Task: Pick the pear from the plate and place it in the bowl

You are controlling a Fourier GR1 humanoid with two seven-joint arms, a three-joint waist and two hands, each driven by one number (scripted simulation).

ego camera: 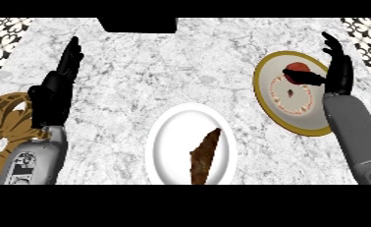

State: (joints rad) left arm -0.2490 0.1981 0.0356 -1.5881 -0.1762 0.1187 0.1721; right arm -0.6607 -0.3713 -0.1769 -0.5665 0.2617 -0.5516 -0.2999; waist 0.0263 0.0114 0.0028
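Red-brown, the pear [297, 69] sits on the gold-rimmed plate [270, 104] under my right hand [336, 71], whose fingers are open, thumb reaching across it. I should curl round it squarely before lifting toward the white bowl [174, 137]. My left hand [54, 91] rests open.

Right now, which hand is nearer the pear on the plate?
Right. The right hand is beside the pear, thumb reaching over it; the left hand rests open far across the counter.
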